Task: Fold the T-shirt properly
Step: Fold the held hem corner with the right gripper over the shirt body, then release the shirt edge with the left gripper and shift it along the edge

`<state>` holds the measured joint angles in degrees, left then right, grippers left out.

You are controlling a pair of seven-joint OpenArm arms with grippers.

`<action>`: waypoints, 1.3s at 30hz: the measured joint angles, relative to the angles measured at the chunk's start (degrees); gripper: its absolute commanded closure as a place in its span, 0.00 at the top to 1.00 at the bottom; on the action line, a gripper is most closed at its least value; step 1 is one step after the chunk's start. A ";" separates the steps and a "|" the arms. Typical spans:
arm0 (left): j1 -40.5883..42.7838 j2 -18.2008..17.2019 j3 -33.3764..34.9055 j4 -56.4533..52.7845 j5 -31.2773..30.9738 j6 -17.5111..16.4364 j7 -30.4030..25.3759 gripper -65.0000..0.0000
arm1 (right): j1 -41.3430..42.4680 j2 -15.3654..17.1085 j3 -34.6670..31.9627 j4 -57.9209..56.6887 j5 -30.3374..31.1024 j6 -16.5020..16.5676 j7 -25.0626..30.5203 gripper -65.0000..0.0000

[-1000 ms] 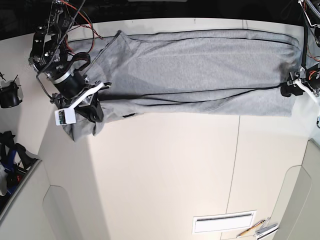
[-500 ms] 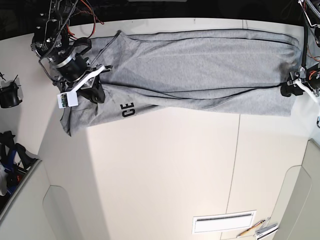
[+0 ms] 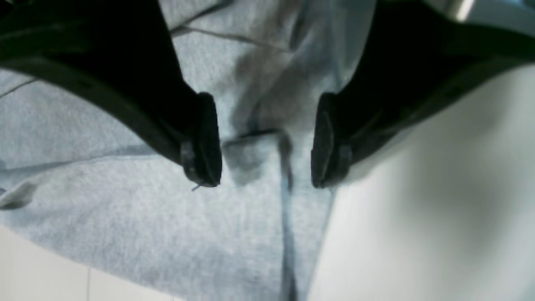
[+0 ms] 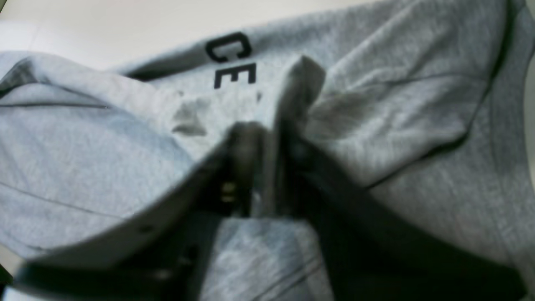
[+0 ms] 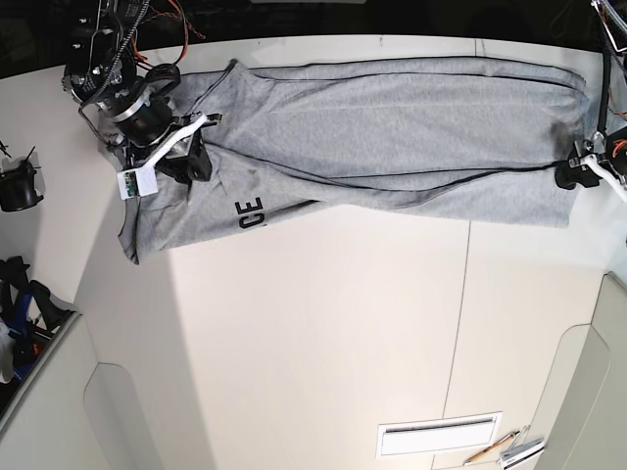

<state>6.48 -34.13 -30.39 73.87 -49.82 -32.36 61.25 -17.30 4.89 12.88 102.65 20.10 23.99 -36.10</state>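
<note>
Base view shows the tabletop carrying the T-shirt, which lies stretched in a long band along the far edge, reaching from one arm to the other. Compared with a second ago the biggest change is at the end by the right arm: the bunched corner that hung low under that arm has been carried up toward the far edge and laid out flatter, so the fold there has opened and black letters now face up where plain grey cloth showed before. The rest of the band, and the end by the left arm, look unchanged. The right pincer has moved up with the cloth; in its wrist view a raised ridge of fabric still stands between the two dark fingers, but the blur hides whether they press it or have begun to let go, so I cannot tell its state. The left pincer hovers with its fingers well apart, straddling a seam at the hem and gripping nothing. In my judgement this end is being re-laid rather than folded, and the printed side showing suggests more smoothing is needed before any real fold.
</note>
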 measured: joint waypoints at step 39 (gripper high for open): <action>5.25 4.13 -7.89 0.00 -10.34 -6.86 1.66 0.58 | 0.17 0.00 0.02 -0.35 0.02 0.00 1.16 0.39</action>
<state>11.73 -30.00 -38.28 73.87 -60.16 -39.22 62.92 -17.12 4.89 12.91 102.30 20.12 23.99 -34.94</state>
